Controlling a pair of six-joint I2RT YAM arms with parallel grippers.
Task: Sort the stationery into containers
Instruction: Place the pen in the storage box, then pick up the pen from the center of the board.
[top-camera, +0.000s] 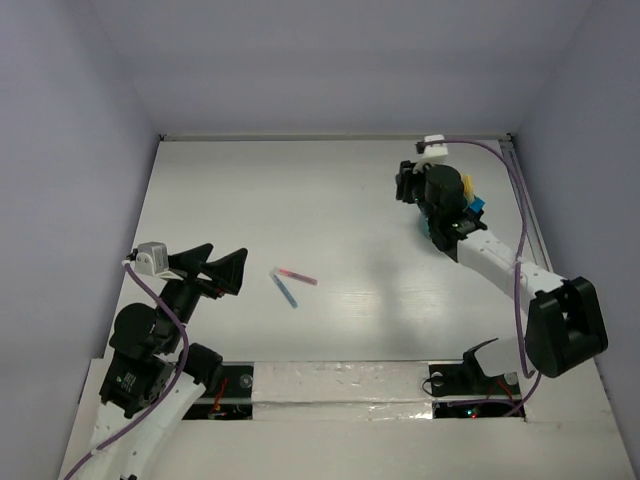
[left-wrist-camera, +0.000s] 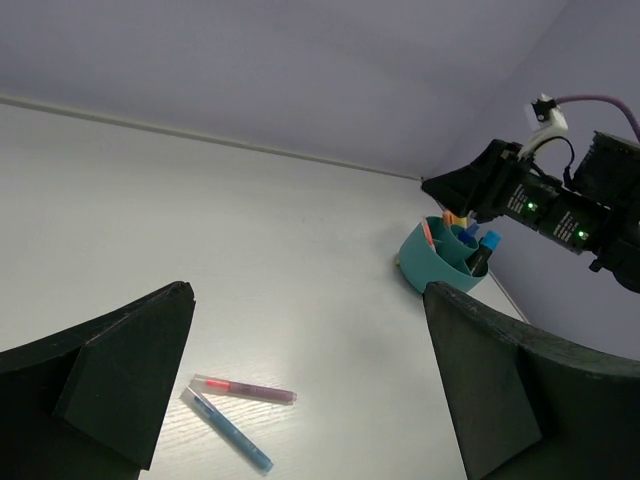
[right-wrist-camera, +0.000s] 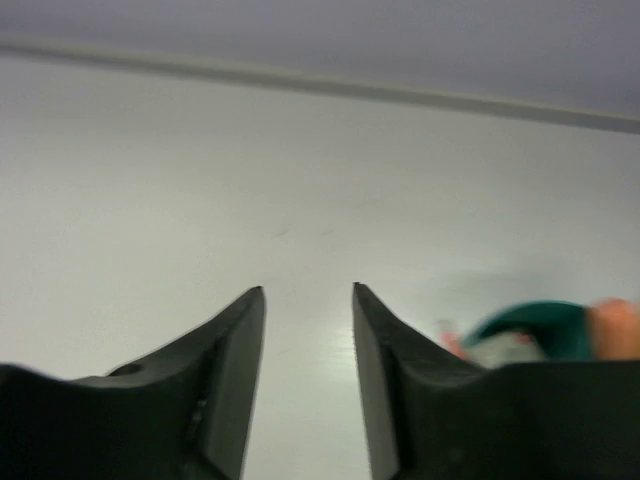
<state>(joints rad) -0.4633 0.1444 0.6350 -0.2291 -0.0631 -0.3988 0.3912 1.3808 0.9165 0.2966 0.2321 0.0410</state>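
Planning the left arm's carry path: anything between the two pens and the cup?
No. Only bare table lies between the pink pen, blue pen and the cup; top and left wrist views both show it.

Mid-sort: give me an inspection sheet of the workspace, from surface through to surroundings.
Surface: white table, no spills seen.
Job's things: teal cup far right, sorted pens standing in it; pink pen and blue pen loose, close together, ahead of the left gripper.
Clutter: nothing seen.
Grippers: left gripper wide open, empty; right gripper by the cup, jaws parted, empty.
Cables: purple cable on each arm, clear of the loose pens.
Surroundings: plain pale walls; silver tape along the near edge.
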